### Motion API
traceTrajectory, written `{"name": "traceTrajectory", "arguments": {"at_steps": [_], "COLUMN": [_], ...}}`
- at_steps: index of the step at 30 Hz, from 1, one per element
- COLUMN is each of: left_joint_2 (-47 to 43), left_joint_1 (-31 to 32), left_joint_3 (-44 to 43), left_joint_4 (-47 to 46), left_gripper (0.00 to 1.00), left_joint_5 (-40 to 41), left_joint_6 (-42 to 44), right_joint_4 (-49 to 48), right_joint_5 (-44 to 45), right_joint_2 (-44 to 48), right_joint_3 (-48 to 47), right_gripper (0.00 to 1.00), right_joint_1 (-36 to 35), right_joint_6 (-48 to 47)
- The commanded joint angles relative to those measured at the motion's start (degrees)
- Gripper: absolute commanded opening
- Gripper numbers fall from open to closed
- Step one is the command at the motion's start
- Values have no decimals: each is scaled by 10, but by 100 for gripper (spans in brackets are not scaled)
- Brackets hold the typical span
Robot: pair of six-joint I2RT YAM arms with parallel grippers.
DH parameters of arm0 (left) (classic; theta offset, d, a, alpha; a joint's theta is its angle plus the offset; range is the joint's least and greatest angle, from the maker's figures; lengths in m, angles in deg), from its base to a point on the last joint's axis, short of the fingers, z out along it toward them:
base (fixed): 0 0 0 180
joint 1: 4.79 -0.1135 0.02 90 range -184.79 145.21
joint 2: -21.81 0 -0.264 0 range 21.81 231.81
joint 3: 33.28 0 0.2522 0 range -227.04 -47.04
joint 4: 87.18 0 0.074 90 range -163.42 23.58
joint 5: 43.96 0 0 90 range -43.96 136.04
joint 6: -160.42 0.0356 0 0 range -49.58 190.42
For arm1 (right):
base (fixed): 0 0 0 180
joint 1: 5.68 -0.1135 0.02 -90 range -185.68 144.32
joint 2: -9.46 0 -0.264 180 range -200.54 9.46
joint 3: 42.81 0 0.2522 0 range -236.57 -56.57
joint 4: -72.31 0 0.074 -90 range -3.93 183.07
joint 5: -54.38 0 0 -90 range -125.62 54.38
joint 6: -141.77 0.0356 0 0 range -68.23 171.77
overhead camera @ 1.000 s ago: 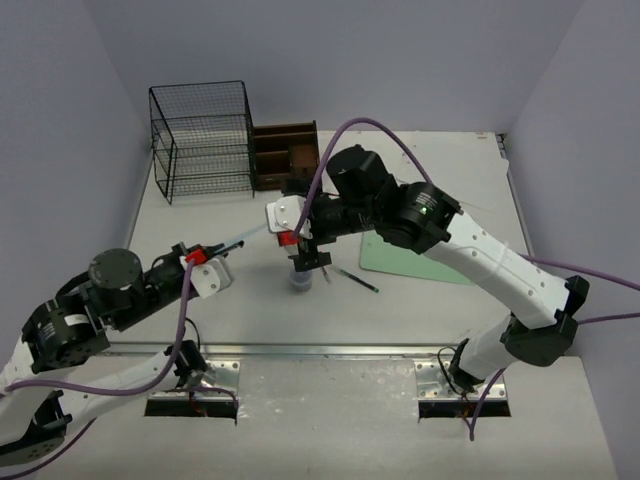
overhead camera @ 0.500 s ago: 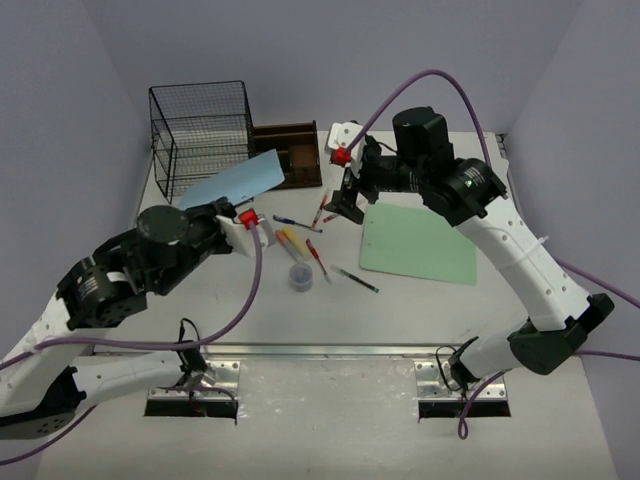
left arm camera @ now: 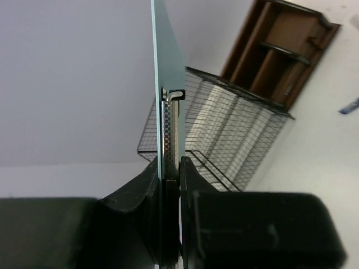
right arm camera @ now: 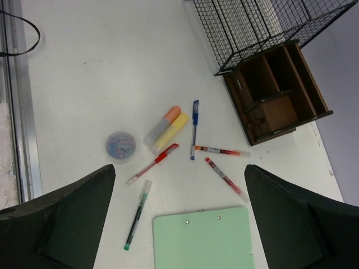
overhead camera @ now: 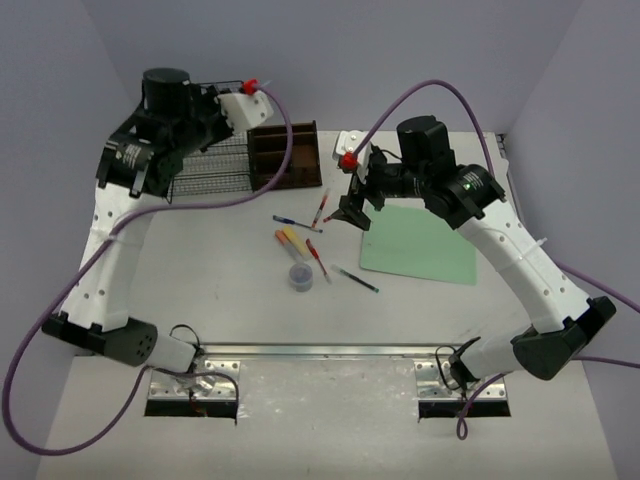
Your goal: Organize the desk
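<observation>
The desk (overhead camera: pixel 200 290) is a white tabletop that also shows in the right wrist view (right arm camera: pixel 84 73). My left gripper (left arm camera: pixel 171 168) is shut on a pale blue clipboard (left arm camera: pixel 162 67), seen edge-on with its metal clip (left arm camera: pixel 170 126). It is raised high beside the black wire rack (overhead camera: pixel 200 165), at the back left in the top view (overhead camera: pixel 250 95). My right gripper (overhead camera: pixel 352 205) is open and empty in the wrist view (right arm camera: pixel 179 168). It hovers over scattered pens and the green clipboard (right arm camera: pixel 205 238).
On the desk lie a blue pen (right arm camera: pixel 194 126), two highlighters (right arm camera: pixel 166 129), red pens (right arm camera: pixel 151 163), a green pen (right arm camera: pixel 137 216) and a small round container (right arm camera: pixel 120 145). A brown wooden organiser (overhead camera: pixel 285 155) stands beside the wire rack (right arm camera: pixel 252 22). A metal rail (overhead camera: pixel 320 350) runs along the near edge.
My left arm swung up and back from over the desk's left side to the wire rack, carrying the blue clipboard. My right gripper moved back towards the organiser.
</observation>
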Motion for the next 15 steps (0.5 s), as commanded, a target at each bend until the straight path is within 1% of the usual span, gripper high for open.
{"name": "traceTrajectory", "arguments": {"at_steps": [1, 2, 3, 4, 6, 9, 12, 15], "left_joint_2": [106, 134, 149, 163, 169, 170, 181, 199], "left_joint_1": [-121, -140, -155, -184, -241, -295, -343, -363], "left_joint_3": [-195, -235, -255, -270, -265, -234, -229, -236], "left_joint_4": [62, 85, 98, 112, 101, 74, 51, 46], "left_gripper": [0, 0, 0, 0, 0, 0, 0, 0], "left_joint_5": [-199, -234, -268, -307, -381, -466, -533, -555], "left_joint_6": [83, 104, 128, 156, 183, 230, 246, 268], "right_joint_4": [-31, -31, -32, -33, -34, -33, -31, -32], "right_joint_5": [-19, -19, -20, -21, -22, -24, -23, -23], "right_joint_2": [20, 20, 19, 19, 18, 13, 10, 8], "right_joint_3": [13, 14, 16, 19, 24, 28, 31, 35], "right_gripper": [99, 99, 99, 99, 99, 99, 99, 99], "right_joint_1": [9, 9, 9, 10, 11, 11, 12, 13], "right_joint_6": [5, 5, 4, 4, 3, 3, 0, -3]}}
